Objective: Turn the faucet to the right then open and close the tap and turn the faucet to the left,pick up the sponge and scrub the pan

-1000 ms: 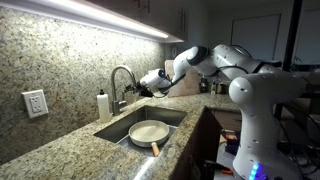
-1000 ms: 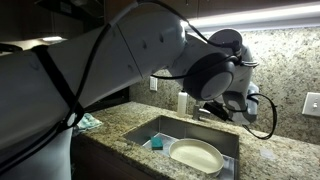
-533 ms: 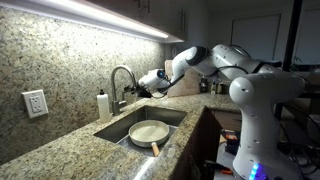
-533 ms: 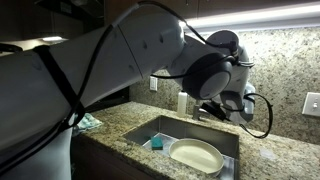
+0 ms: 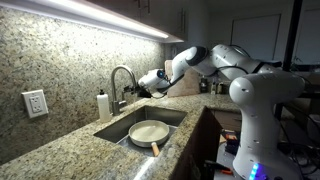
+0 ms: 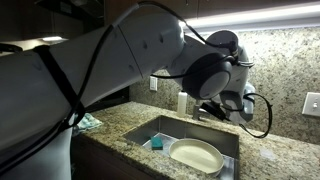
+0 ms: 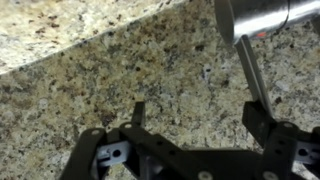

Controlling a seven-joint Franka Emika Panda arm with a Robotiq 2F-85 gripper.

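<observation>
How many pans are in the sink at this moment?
1: the cream pan lies flat in the sink, beside the teal sponge. Part of the basin is hidden in both exterior views, so another small one cannot be ruled out.

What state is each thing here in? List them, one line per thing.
faucet: upright, no water seen running.
pincer: open, empty, close to the faucet.
pan: flat in the sink, looks empty.
sponge: lying in the sink beside the pan, not held.
white bottle: upright beside the faucet.
</observation>
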